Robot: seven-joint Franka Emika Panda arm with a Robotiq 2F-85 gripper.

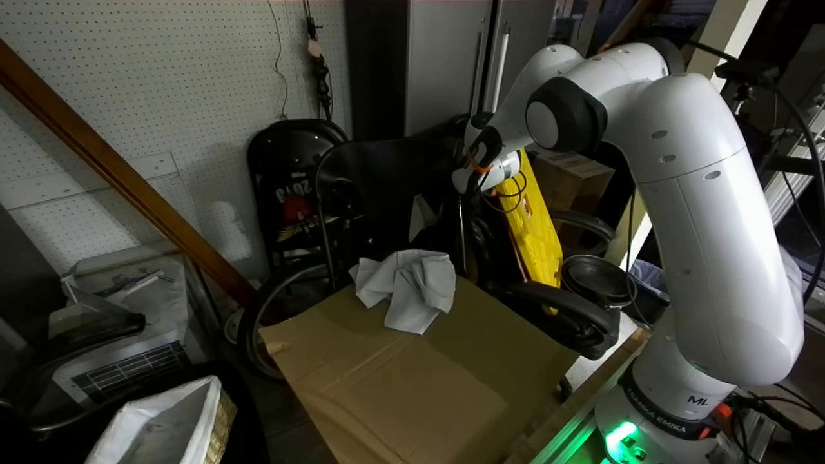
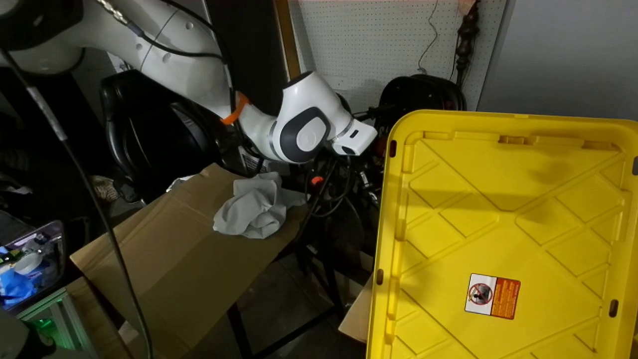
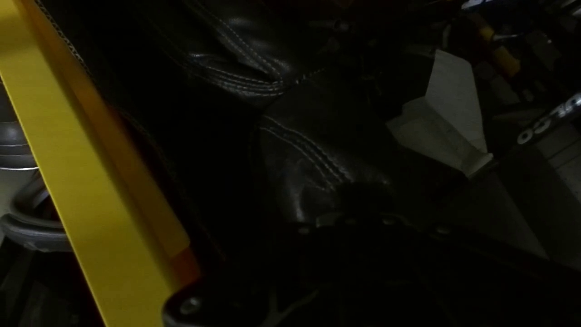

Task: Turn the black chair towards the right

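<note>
The black chair (image 1: 491, 248) is a black leather chair with armrests in an exterior view. A bright yellow panel (image 1: 533, 222) stands against one face of its back, between the armrests. In an exterior view the yellow panel (image 2: 498, 224) fills the right side and hides most of the chair. In the wrist view the chair's stitched leather (image 3: 308, 150) is very close, beside the yellow panel's edge (image 3: 86, 181). My gripper (image 3: 363, 200) looks shut, its dark fingertips in front of the leather. I cannot tell whether they touch it. The exterior views do not show the fingers clearly.
A cardboard-covered surface (image 1: 419, 380) with a crumpled grey cloth (image 1: 409, 290) lies in front of the chair. Black folding chairs (image 1: 293, 161) lean at the wall. A cardboard box (image 1: 573, 180) and a dark pan (image 1: 596, 277) are beyond the yellow panel.
</note>
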